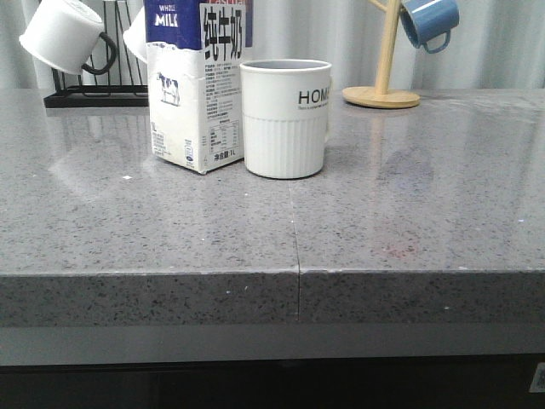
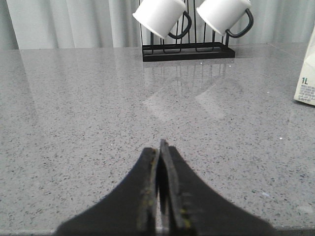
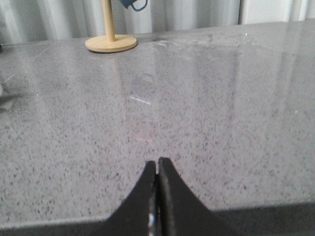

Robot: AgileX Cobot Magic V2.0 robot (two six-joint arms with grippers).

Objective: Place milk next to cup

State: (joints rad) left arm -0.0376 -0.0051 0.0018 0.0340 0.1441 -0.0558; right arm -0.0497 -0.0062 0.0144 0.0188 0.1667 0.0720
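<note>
The milk, a tall white carton with a dark blue top, stands upright on the grey stone table. The cup, a large white ribbed mug lettered "HOME", stands right beside it on its right, almost touching. A corner of the milk shows at the edge of the left wrist view. My left gripper is shut and empty, low over the table's near edge. My right gripper is shut and empty, also over the near edge. Neither gripper shows in the front view.
A black wire rack with white black-handled mugs stands at the back left; it also shows in the left wrist view. A wooden mug tree with a blue mug stands at the back right.
</note>
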